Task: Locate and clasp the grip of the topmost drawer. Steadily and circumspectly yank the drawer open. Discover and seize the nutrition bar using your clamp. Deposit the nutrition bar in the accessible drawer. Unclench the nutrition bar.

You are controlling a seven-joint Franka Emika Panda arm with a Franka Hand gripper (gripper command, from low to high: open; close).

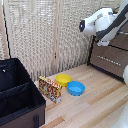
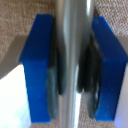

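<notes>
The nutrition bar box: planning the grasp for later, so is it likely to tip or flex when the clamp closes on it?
The nutrition bar stands on a long edge on the wooden floor, so a sideways nudge would probably topple it. It looks like thin printed carton, likely light and somewhat crushable. Its flat faces should suit parallel fingers.

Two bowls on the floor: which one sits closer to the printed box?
The yellow bowl. It sits almost against the orange-red printed box, while the blue bowl lies farther toward the exterior view's right.

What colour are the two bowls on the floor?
One bowl is yellow, the other blue; clearest in the exterior view.
</notes>
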